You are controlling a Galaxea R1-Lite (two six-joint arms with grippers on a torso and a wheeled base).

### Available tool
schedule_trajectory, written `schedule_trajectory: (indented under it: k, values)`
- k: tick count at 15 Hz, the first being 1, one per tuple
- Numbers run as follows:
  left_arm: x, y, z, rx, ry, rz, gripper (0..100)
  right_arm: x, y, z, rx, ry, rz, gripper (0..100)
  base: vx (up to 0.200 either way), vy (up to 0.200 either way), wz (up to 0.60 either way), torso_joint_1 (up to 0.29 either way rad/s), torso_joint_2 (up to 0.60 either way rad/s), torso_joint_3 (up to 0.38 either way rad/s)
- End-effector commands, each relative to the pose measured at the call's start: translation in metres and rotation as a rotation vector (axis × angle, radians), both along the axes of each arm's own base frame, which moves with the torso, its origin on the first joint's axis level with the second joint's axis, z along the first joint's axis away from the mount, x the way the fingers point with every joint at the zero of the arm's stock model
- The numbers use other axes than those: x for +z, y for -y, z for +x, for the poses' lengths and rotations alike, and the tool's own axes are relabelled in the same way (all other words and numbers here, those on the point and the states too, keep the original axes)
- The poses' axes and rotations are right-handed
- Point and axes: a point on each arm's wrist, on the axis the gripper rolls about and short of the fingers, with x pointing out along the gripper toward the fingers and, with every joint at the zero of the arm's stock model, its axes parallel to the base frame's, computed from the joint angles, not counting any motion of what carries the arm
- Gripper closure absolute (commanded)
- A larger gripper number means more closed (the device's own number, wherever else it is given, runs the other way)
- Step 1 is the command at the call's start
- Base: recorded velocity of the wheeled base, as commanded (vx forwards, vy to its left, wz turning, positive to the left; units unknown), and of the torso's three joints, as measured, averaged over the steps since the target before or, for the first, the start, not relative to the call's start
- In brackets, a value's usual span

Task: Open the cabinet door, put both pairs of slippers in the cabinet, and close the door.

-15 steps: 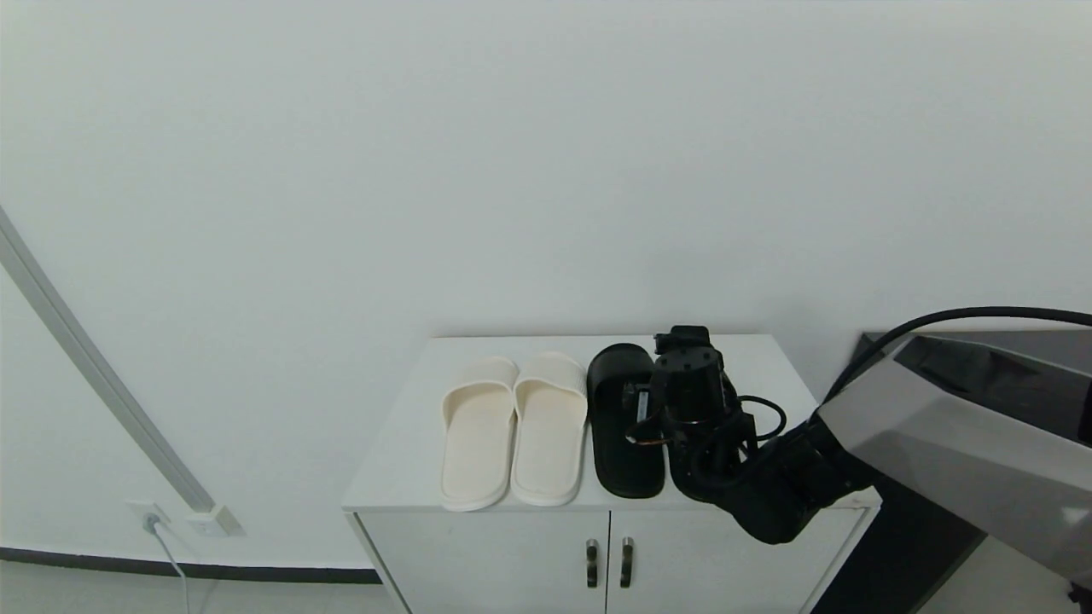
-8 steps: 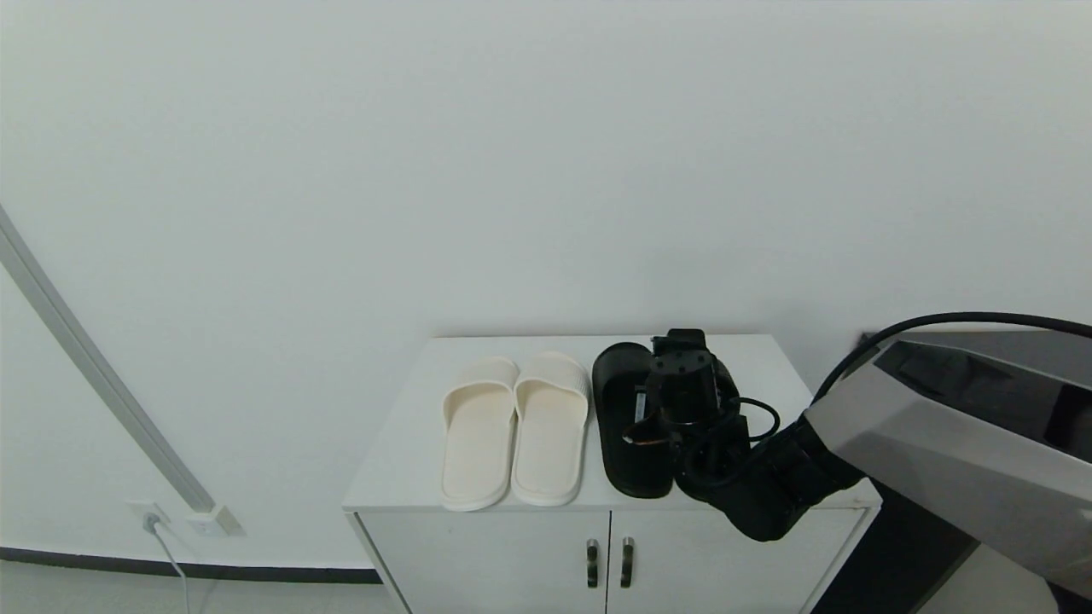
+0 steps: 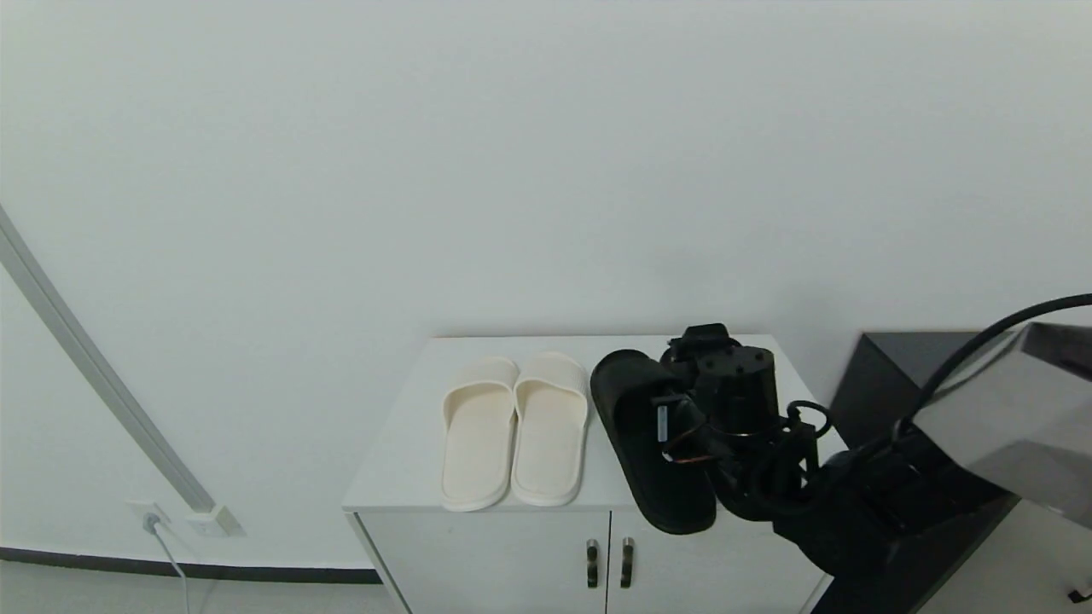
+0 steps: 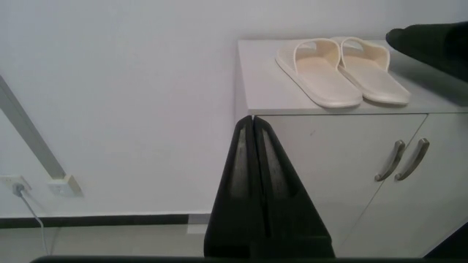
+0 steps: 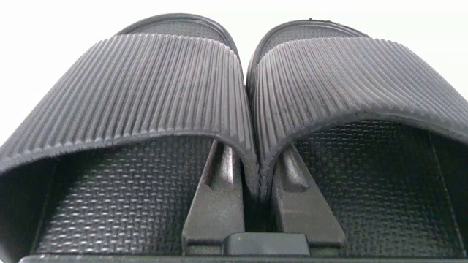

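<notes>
- Looking at the black slippers (image 5: 139,80) squeezed as a pair in the right tool (image 5: 257,199): one finger (image 5: 216,208) tucked inside each shoe, with the two inner strap walls clamped between them.
- Rubbery-looking stuff: fat arched straps with fine lengthwise ribs, and footbeds in a tiny pebbled grid.
- In the head view, held at a tilt over the right half of the cabinet (image 3: 401,443) top, with the near end poking out past the front edge.
- Also got the cream slippers (image 3: 512,431): smooth and matte, same ribbed straps, rounded outlines. Lying flat, side by side and touching, near ends right at the front edge.
- Plain white flat-topped cabinet, with both doors shut and two slim upright handles (image 3: 607,563) hugging the centre seam.
- Some bare top left of the cream pair and along the back by the wall.
- Open floor and blank wall to the cabinet's left, apart from a slanted conduit (image 3: 94,367) and a socket (image 3: 147,514) with a cable low down.
- Tighter on the right: a dark boxy unit (image 3: 887,367) just beside the cabinet.
- Left tool (image 4: 253,128) out on the cabinet's left, well apart from it, with its flat black fingers pressed together on nothing.
</notes>
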Motion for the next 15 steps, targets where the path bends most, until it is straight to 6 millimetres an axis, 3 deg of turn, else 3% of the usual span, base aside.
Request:
schedule_trajectory:
  k: [1, 3, 8, 15]
  values:
    - [0.000, 0.000, 0.000, 0.001, -0.002, 0.002, 100, 0.040, 0.020, -0.048, 0.155, 0.067, 0.028, 100, 0.000, 0.000, 0.00, 0.000, 0.00, 0.000]
    - [0.000, 0.000, 0.000, 0.002, -0.002, 0.000, 100, 0.049, 0.033, -0.084, 0.339, 0.052, 0.046, 100, 0.000, 0.000, 0.00, 0.000, 0.00, 0.000]
    - [0.000, 0.000, 0.000, 0.004, 0.000, 0.000, 100, 0.056, 0.055, -0.113, 0.588, 0.097, 0.041, 100, 0.000, 0.000, 0.00, 0.000, 0.00, 0.000]
    - [0.000, 0.000, 0.000, 0.002, 0.000, -0.002, 100, 0.054, 0.055, -0.115, 0.608, 0.087, 0.043, 100, 0.000, 0.000, 0.00, 0.000, 0.00, 0.000]
